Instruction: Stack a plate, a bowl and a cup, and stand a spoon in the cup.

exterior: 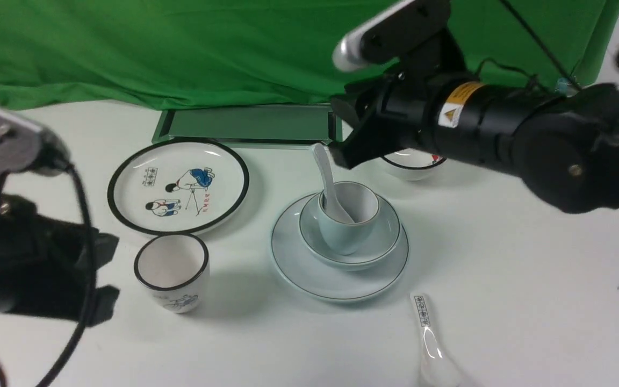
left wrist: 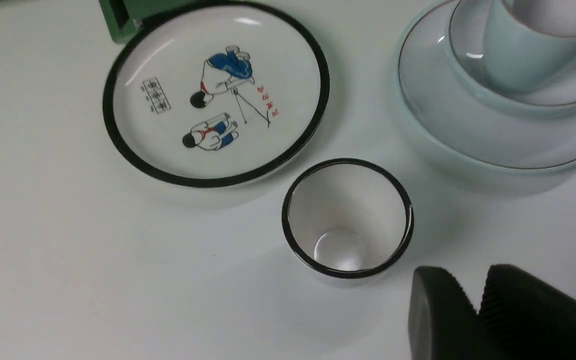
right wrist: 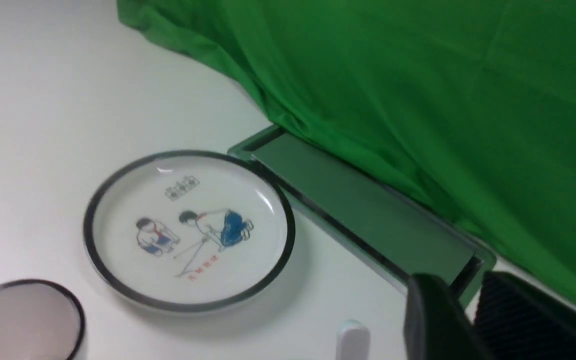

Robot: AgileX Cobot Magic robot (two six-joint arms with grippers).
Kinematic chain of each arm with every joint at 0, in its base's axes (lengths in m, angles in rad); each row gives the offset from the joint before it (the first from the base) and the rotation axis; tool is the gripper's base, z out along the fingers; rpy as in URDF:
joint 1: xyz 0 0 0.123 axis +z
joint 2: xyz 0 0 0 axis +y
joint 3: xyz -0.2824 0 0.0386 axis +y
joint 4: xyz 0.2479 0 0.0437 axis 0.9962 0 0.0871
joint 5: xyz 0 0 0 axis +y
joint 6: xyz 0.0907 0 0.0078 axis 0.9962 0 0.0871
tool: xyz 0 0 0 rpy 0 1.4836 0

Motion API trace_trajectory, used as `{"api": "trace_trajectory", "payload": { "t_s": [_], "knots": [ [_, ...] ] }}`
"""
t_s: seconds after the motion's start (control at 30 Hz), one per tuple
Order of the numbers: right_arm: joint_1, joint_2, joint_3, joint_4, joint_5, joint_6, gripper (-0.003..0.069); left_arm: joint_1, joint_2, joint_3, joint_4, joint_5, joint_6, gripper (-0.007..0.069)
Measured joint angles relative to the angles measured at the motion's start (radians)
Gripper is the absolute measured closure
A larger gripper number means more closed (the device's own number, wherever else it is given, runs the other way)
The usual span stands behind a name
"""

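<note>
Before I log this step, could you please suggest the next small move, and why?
Probably draw the right gripper back, away from the stack: the spoon already leans in the cup, which sits in the bowl on the plate.

A white plate with a dark rim lies on the pale worktop; its face carries two cartoon figures in blue and red, a small boxed label and red lettering; its rim reaches a corner of a green tray, though touching cannot be confirmed; beyond the tray hangs bright green cloth in folds; near the plate, a dark-rimmed white cup shows only in part; the rounded end of the white spoon also shows; the right end effector appears dark and blurred, its fingertips slightly apart.
</note>
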Motion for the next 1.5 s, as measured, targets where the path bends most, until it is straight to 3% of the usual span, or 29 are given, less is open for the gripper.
{"api": "trace_trajectory", "payload": {
  "t_s": [0.2, 0.43, 0.7, 1.33, 1.5],
  "knots": [
    [0.000, -0.277, 0.164, -0.001, 0.007, -0.001, 0.0648, 0.000, -0.289, 0.174, 0.004, -0.089, -0.029, 0.0546],
    [0.000, -0.583, 0.398, -0.001, -0.015, -0.002, 0.0649, 0.000, -0.518, 0.246, 0.007, -0.075, -0.032, 0.0540],
    [0.000, -0.857, 0.520, -0.001, -0.001, -0.002, 0.0648, 0.000, -0.563, 0.246, 0.007, -0.073, -0.034, 0.0530],
    [0.000, -0.917, 0.526, -0.002, 0.043, 0.000, 0.0610, 0.000, -0.563, 0.246, 0.007, -0.072, -0.034, 0.0512],
    [0.000, -0.928, 0.534, -0.002, 0.051, 0.002, 0.0648, 0.000, -0.563, 0.246, 0.007, -0.072, -0.034, 0.0506]
  ]
}}
